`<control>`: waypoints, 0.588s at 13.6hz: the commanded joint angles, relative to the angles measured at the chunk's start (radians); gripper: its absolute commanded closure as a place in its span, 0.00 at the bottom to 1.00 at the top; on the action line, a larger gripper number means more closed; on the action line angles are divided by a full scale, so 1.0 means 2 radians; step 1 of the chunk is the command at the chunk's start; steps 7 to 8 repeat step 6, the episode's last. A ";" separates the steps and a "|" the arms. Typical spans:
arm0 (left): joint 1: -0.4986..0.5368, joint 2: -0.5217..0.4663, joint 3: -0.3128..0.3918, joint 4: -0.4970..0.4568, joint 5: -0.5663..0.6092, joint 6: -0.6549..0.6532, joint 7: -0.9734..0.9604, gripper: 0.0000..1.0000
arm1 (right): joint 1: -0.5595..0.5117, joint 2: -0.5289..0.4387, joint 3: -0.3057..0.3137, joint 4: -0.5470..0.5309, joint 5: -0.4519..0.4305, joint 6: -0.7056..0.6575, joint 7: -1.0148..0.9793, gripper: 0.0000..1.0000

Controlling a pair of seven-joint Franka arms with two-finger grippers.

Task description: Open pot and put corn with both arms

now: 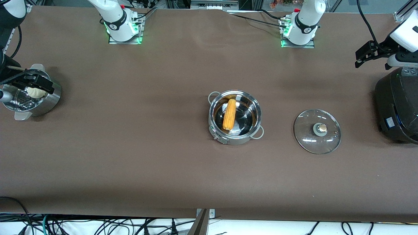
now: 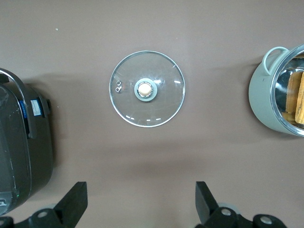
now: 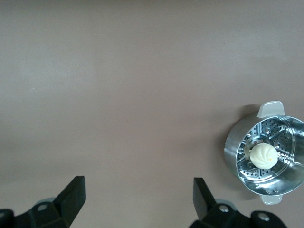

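Observation:
The steel pot (image 1: pixel 240 141) stands open at the table's middle, and the yellow-orange corn (image 1: pixel 229 115) lies inside it. Its glass lid (image 1: pixel 307 137) with the tan knob (image 1: pixel 322 128) lies flat on the table beside the pot, toward the left arm's end. My left gripper (image 1: pixel 363 55) hangs open and empty in the air beside the black cooker; its wrist view shows the gripper (image 2: pixel 141 187), the lid (image 2: pixel 161 102), the pot's wall (image 2: pixel 266 102) and the corn (image 2: pixel 299 97). My right gripper (image 1: pixel 32 82) is open and empty over the steamer pot; it also shows in the right wrist view (image 3: pixel 138 183).
A steel steamer pot (image 1: pixel 49 101) with a white bun (image 1: pixel 36 93) stands at the right arm's end; the right wrist view shows it too (image 3: pixel 235 152). A big black cooker (image 1: pixel 396 107) stands at the left arm's end. Brown cloth covers the table.

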 commanded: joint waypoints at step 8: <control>0.004 0.006 0.001 0.016 0.007 -0.026 -0.020 0.00 | 0.008 0.004 0.005 0.012 0.008 -0.003 -0.016 0.00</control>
